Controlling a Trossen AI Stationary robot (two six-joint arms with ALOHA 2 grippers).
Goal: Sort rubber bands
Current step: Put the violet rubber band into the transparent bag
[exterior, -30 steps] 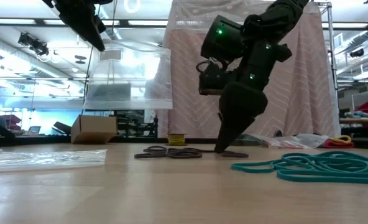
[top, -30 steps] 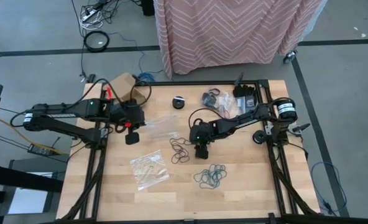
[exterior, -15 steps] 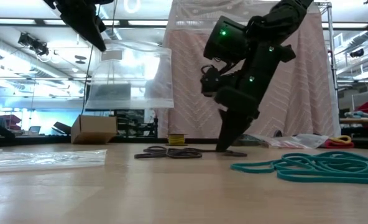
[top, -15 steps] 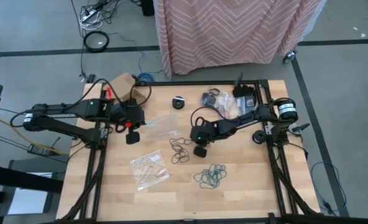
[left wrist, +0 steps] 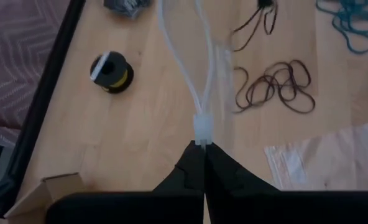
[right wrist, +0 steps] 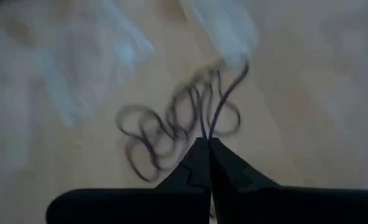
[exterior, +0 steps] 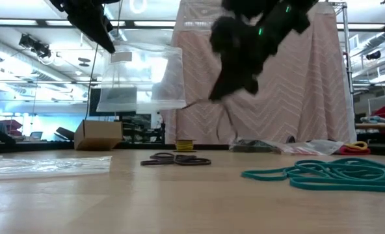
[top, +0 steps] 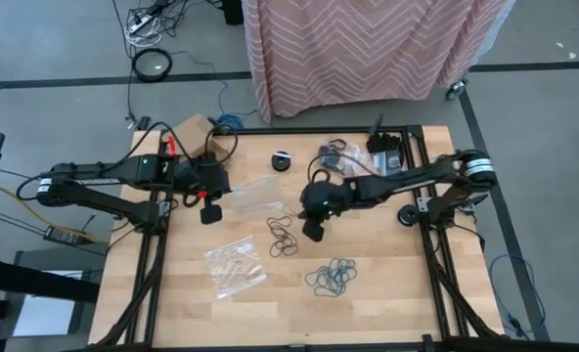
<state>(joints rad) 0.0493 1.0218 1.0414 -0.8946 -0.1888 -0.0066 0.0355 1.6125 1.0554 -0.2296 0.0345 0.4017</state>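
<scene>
A clear plastic bag (top: 255, 194) hangs from my left gripper (top: 209, 210), which is shut on it at the table's left. My right gripper (top: 312, 232) is up over the table's middle, shut on one dark brown rubber band (right wrist: 224, 102). The rest of the brown rubber bands (top: 283, 237) lie in a loose pile just left of it. Teal rubber bands (top: 332, 278) lie nearer the front edge, and black ones (top: 334, 154) lie at the far right. My left gripper pinches the bag's upper rim (left wrist: 201, 126) between its two fingertips, slanting down from the table's left. The bag (exterior: 140, 81) hangs below the fingers, clear of the table. My right gripper pinches one strand of the thin band (right wrist: 210, 129) between its two fingertips, slanting down. The loop trails away from the tips; whether its far end is clear of the pile, I cannot tell.
A second clear bag (top: 236, 264) holding small bands lies flat near the front left. A small black disc (top: 283, 160) sits at the far middle, and a cardboard box (top: 194, 130) is at the far left corner. Bare wood lies toward the front edge.
My right gripper has shut at the right side of the brown pile, taken hold of a band, then risen well above the table while rolling its wrist. The band has come up with it; the rest of the pile has stayed put.
</scene>
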